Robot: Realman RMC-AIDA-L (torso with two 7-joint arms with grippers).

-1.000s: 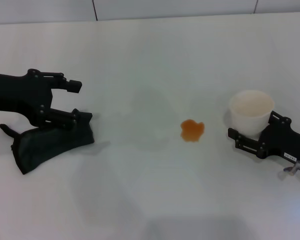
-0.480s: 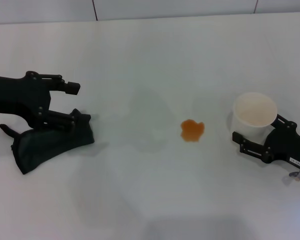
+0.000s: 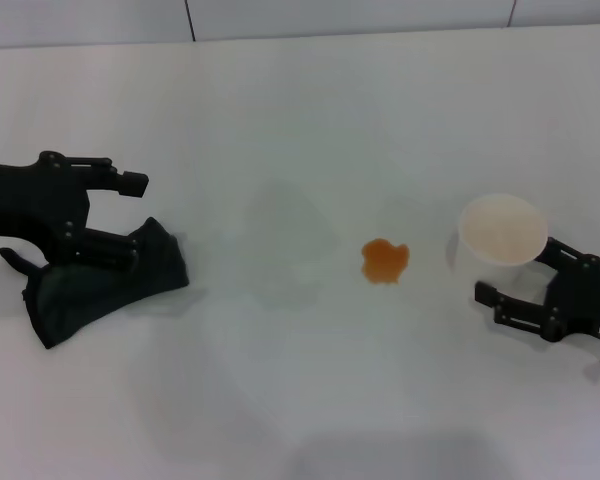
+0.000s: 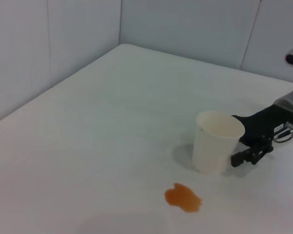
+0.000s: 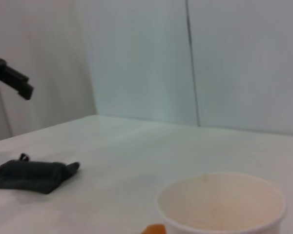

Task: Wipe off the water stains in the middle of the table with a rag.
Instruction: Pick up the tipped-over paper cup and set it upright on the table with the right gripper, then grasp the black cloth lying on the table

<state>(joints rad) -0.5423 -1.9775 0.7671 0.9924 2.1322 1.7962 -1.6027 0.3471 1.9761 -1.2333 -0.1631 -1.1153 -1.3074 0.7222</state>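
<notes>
Head view: white worktop (image 3: 300, 110). Left end effector (image 3: 132, 216) is at the far left, fingers spread, hanging over the rag (image 3: 100, 282); lower finger is at the rag's top edge, can't tell if touching. Rag is a dark wad flat on the worktop, well apart from the stain. Right end effector (image 3: 510, 280) sits at the right edge, fingers apart, just right of the white cup (image 3: 502, 231). Stain (image 3: 384, 261), a small orange blot, mid-worktop, just left of the cup.
</notes>
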